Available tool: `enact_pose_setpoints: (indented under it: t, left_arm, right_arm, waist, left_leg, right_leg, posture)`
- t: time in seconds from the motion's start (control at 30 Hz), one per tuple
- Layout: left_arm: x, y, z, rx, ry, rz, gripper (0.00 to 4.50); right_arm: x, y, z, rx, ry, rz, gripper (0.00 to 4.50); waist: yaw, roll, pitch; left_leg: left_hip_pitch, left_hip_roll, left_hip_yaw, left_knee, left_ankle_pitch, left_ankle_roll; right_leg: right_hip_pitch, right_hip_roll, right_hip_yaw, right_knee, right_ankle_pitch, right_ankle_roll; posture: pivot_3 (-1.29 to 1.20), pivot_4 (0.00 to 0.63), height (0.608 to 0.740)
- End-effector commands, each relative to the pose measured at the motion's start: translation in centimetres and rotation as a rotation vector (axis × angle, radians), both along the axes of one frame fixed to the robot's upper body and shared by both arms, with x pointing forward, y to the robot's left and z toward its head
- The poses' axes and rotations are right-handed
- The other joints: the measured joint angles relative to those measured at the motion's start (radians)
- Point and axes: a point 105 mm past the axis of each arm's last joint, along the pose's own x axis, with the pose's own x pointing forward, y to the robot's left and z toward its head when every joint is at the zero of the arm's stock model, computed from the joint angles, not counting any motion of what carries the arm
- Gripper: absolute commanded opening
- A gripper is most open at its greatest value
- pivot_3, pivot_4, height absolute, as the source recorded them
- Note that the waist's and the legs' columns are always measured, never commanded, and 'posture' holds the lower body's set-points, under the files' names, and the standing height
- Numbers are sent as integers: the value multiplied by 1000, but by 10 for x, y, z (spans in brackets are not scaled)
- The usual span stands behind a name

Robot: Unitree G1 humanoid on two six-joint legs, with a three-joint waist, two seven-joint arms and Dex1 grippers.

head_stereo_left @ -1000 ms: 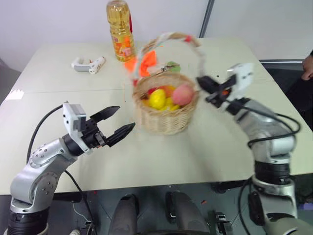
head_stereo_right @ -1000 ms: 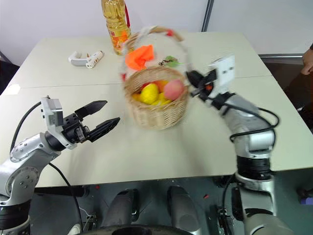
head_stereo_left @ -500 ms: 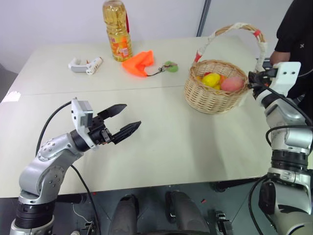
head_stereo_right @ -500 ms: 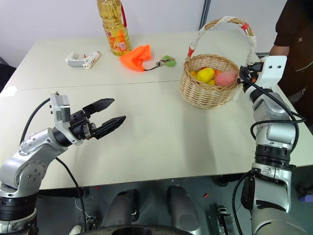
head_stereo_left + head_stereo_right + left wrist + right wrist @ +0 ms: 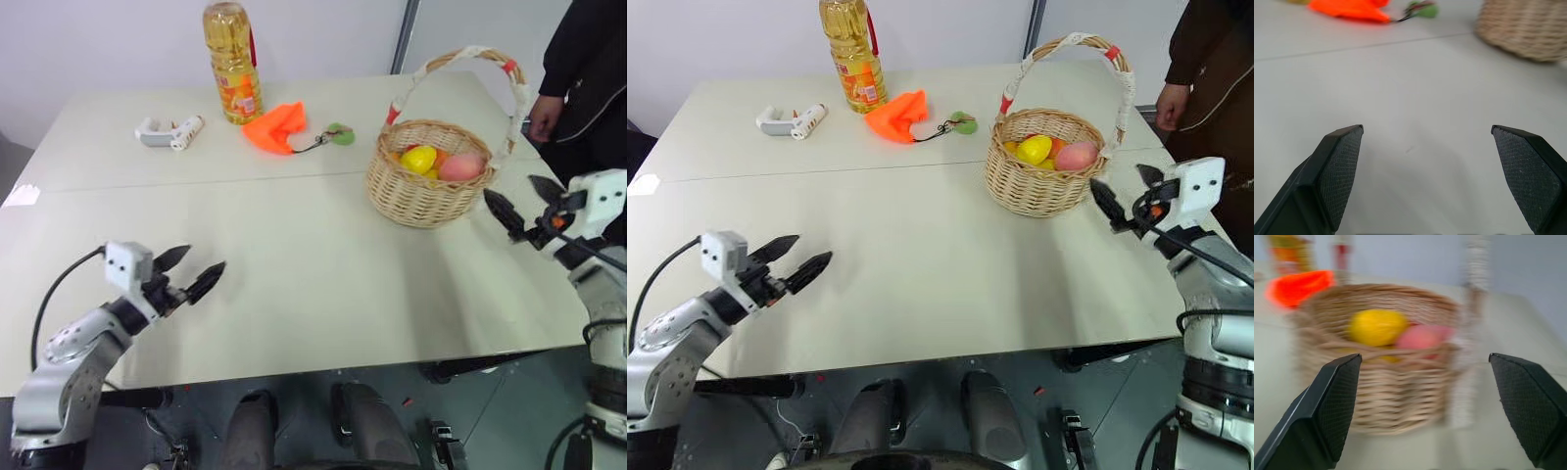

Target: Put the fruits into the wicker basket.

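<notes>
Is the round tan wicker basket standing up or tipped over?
Standing up: the round tan wicker basket sits flat on the table, handle arching above, fruit inside.

**Legible Markings — None Resolving**

No text, brand, number or sign is reading out clearly in any view. The one printed surface is the label on the oil bottle (image 5: 237, 61), which is standing at the far edge of the table (image 5: 294, 264). That label is showing as a yellow-orange band with red patches — the characters on it are too small to be read. The white tool (image 5: 170, 130) lying near the bottle is showing no marking that can be made out.
</notes>
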Motion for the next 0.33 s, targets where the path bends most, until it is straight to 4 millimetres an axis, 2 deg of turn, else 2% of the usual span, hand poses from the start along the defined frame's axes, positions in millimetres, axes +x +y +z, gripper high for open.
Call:
enact_pose_setpoints:
  t: [0.03,0.2,0.33]
  left_arm:
    - [-4,19,4,52,-52,95,4500]
    - [-8,34,-5,59,-52,177,4500]
    - [-12,33,-11,74,-38,177,4500]
  right_arm:
    - [-14,49,-7,-42,9,241,4328]
    - [-9,79,-34,-63,48,327,4328]
    - [-5,87,-42,-64,57,350,4328]
  waist:
    - [1,0,0]
    - [5,0,0]
    - [5,0,0]
  left_leg:
    - [0,0,0,0,0,0]
    - [0,-1,0,1,0,0]
    - [-1,-1,1,1,0,0]
  right_leg:
    - [0,0,0,0,0,0]
    - [1,-2,0,-1,0,0]
    - [1,-2,0,-2,2,-4]
  posture:
    - [0,150,740]
    - [0,150,740]
    - [0,150,740]
